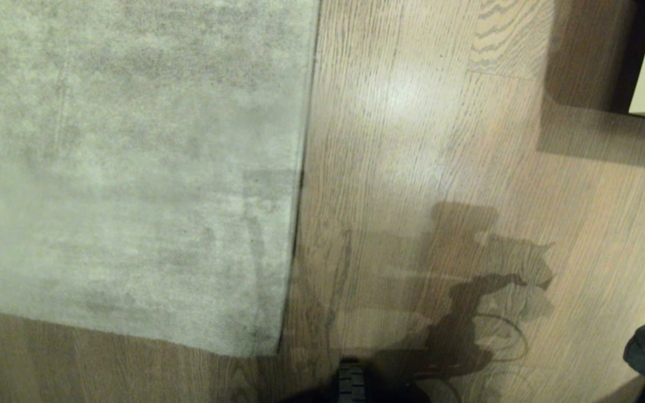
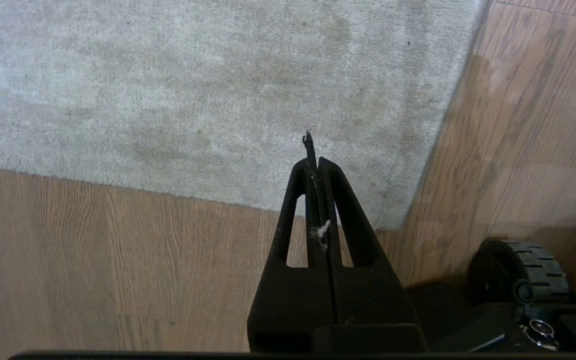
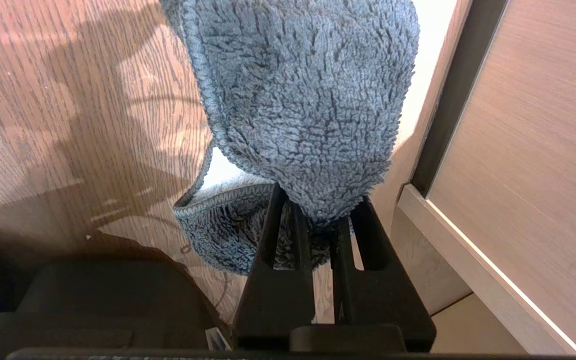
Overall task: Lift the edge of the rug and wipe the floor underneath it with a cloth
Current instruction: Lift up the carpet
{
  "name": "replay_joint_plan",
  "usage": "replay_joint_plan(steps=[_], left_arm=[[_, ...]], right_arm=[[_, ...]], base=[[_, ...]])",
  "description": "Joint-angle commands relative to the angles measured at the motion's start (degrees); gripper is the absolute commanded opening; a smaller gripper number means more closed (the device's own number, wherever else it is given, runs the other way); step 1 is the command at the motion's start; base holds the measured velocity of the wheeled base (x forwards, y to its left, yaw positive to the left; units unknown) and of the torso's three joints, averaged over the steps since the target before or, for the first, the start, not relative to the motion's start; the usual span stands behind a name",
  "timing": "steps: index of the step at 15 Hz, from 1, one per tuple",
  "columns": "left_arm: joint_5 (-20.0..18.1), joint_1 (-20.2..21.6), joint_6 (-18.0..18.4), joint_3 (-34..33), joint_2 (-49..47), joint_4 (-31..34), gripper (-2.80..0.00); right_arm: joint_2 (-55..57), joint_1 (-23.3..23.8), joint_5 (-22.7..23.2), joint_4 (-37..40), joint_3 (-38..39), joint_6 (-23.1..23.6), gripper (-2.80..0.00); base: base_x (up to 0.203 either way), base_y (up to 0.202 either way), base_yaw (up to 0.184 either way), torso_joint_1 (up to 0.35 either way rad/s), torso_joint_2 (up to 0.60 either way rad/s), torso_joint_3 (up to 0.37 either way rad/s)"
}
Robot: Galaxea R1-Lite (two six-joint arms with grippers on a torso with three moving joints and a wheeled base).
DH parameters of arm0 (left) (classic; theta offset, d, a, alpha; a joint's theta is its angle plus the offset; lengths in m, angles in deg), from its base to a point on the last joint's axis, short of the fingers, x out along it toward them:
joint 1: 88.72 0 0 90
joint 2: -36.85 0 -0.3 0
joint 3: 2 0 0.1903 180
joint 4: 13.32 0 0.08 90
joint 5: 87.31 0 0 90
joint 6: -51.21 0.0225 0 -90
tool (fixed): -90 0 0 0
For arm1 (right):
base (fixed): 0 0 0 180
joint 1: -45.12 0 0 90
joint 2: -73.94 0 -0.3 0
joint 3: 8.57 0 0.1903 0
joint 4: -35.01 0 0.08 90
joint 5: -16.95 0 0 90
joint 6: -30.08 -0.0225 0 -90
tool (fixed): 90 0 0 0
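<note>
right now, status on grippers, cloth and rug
Left gripper shut, empty, over rug corner. Right gripper shut on cloth. Rug edge flat on floor, nothing in the way.

The head view is dim and soft, with a pale glare patch on the floor [image 1: 395,101] and a layered robot shadow lower down (light seems to fall from above and behind). The rug [image 1: 132,168] looks mottled and slightly blurred. Both wrist views are brighter and sharper, grain crisp.

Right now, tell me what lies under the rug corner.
The rug corner lies flat on the wooden floor; whatever is beneath it is covered and cannot be seen.
</note>
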Motion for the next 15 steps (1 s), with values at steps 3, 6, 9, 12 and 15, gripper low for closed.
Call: replay_joint_plan(steps=[3,6,9,12,15], left_arm=[[0.03,0.0,-0.03,0.0,-0.06,-0.02,-2.8],[0.03,0.0,-0.03,0.0,0.02,-0.02,-2.8],[0.03,0.0,-0.03,0.0,-0.06,0.0,-2.8],[0.03,0.0,-0.03,0.0,-0.06,0.04,-2.8],[0.03,0.0,-0.03,0.0,-0.06,-0.02,-2.8]], right_arm=[[0.2,-6.78,-0.03,-0.04,0.0,0.01,-2.8],[0.2,-10.21,-0.03,-0.04,0.0,-0.02,-2.8],[0.25,-14.59,0.02,-0.04,0.0,-0.03,-2.8],[0.2,-16.47,-0.01,-0.04,0.0,-0.06,-2.8],[-1.95,-22.95,0.01,-0.04,0.0,-0.04,-2.8]], base=[[0.0,0.0,0.0,0.0,0.0,0.0],[0.0,0.0,0.0,0.0,0.0,0.0],[0.0,0.0,0.0,0.0,0.0,0.0],[0.0,0.0,0.0,0.0,0.0,0.0],[0.0,0.0,0.0,0.0,0.0,0.0]])
